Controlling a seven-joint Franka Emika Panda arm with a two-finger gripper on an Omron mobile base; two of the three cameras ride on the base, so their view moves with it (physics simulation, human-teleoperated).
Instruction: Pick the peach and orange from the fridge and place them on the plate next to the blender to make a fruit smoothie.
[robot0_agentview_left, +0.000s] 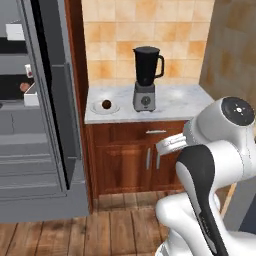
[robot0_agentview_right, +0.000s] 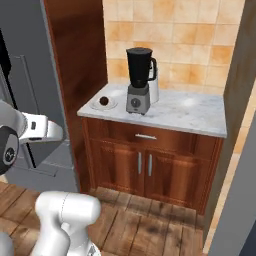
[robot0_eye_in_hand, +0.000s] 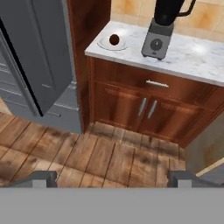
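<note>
Pincer (robot0_eye_in_hand: 111, 178) jaws stand wide apart at the bottom of my hand view, one dark tip low on the left and the other low on the right, with nothing between them but the wooden floor (robot0_eye_in_hand: 87, 153) beyond. I read it as open and empty, held well away from the counter.

On my left base view the plate (robot0_agentview_left: 98, 109) sits at the left end of the marble counter (robot0_agentview_left: 175, 100), middle of the frame, and a dark round ball rests on it, which I take for the orange (robot0_agentview_left: 106, 104). The blender (robot0_agentview_left: 146, 77) stands just right of the plate, near it but apart. On the right base view the same trio shows in the upper middle, with a white cylinder (robot0_agentview_right: 154, 87) behind the blender.

At the left edge of the left base view the fridge (robot0_agentview_left: 50, 150) stands with its door open, edge-on toward me. Inside, a small pinkish-red ball, the peach (robot0_agentview_left: 24, 87), lies on a shelf in the upper left of the frame, close to a white bin (robot0_agentview_left: 31, 97). I cannot tell whether it touches the bin.

Below the counter, the wooden cabinet (robot0_eye_in_hand: 144, 113) has its two doors and drawer shut, centre of the hand view.
</note>
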